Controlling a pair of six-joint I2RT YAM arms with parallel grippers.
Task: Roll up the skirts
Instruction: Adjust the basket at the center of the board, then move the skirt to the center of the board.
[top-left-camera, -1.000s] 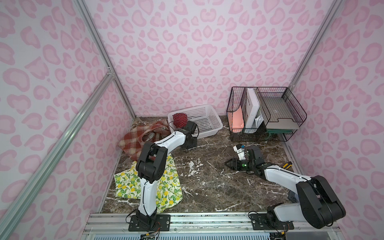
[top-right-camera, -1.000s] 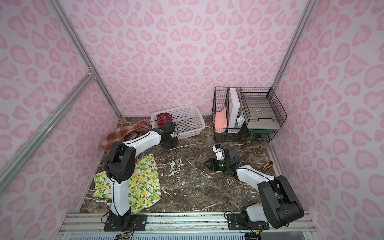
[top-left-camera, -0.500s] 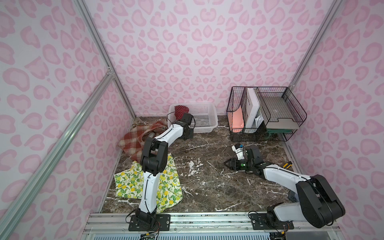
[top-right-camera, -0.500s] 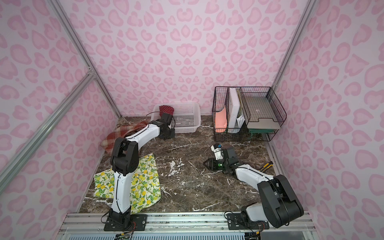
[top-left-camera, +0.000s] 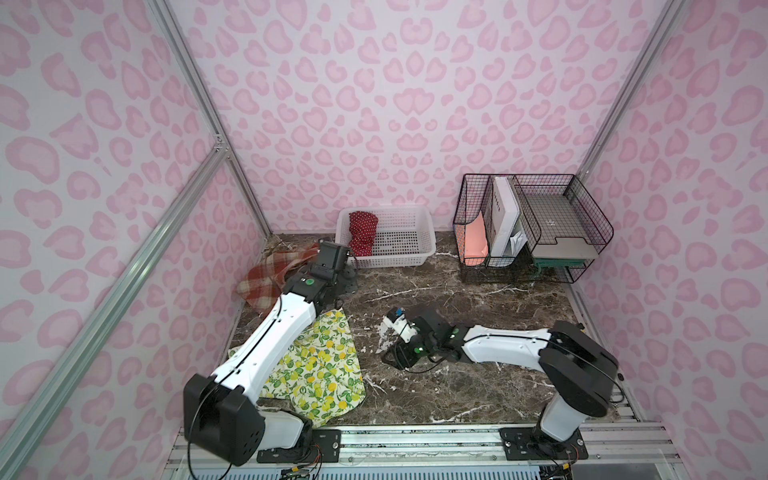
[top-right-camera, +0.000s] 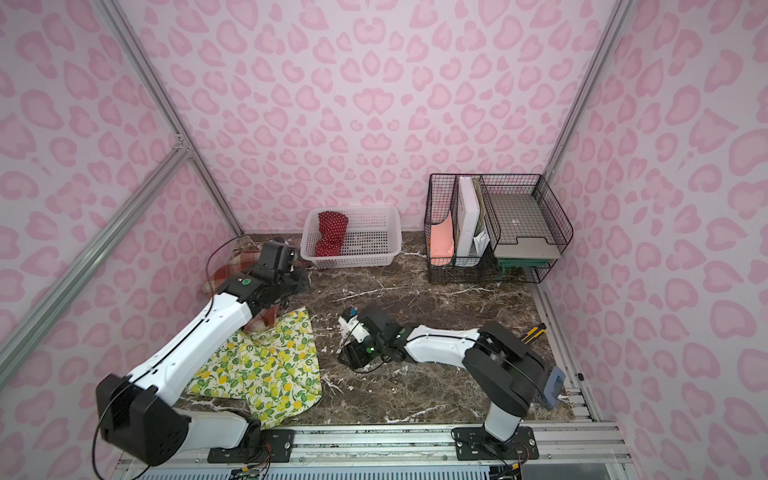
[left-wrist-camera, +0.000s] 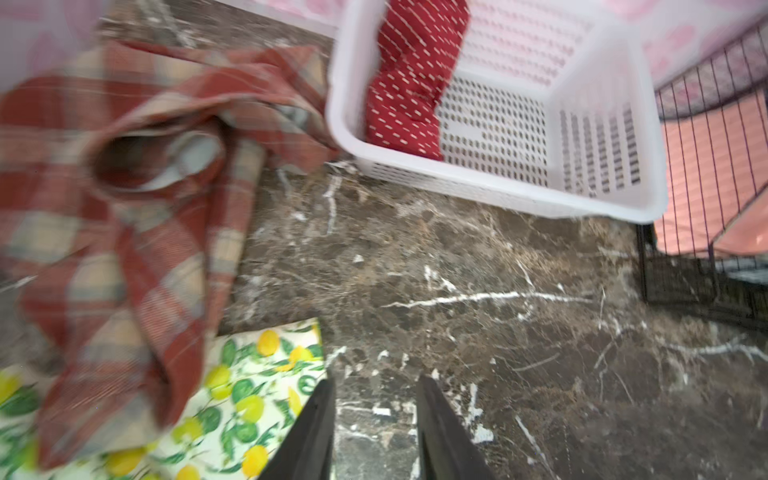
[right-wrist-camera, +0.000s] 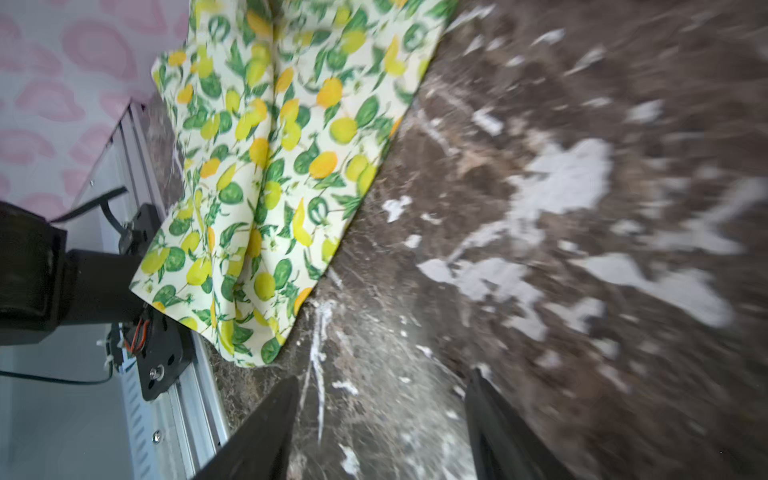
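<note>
The red polka-dot skirt (top-left-camera: 362, 235) (top-right-camera: 331, 232) (left-wrist-camera: 409, 83) lies rolled in the left end of the white basket (top-left-camera: 415, 259) (left-wrist-camera: 498, 195). The plaid skirt (top-left-camera: 266, 276) (left-wrist-camera: 124, 187) is crumpled on the marble to the left of the basket. In front of it the lemon-print skirt (top-left-camera: 320, 365) (top-right-camera: 266, 365) (right-wrist-camera: 270, 145) is spread flat, partly under my left arm. My left gripper (top-left-camera: 347, 282) (left-wrist-camera: 376, 382) is open and empty, just in front of the basket's left corner. My right gripper (top-left-camera: 386, 357) (right-wrist-camera: 384, 374) is open over bare marble, right of the lemon skirt.
A black wire rack (top-left-camera: 532, 232) with folders and a tray stands at the back right. Yellow-handled tools (top-right-camera: 534, 332) lie by the right wall. An aluminium rail (top-left-camera: 415, 436) runs along the front edge. Pink walls close in the left, back and right sides.
My left gripper pushed the basket with the red polka-dot roll back, let it go and drew back towards the front. The tilted basket now sits straight. The right jaws opened wider.
</note>
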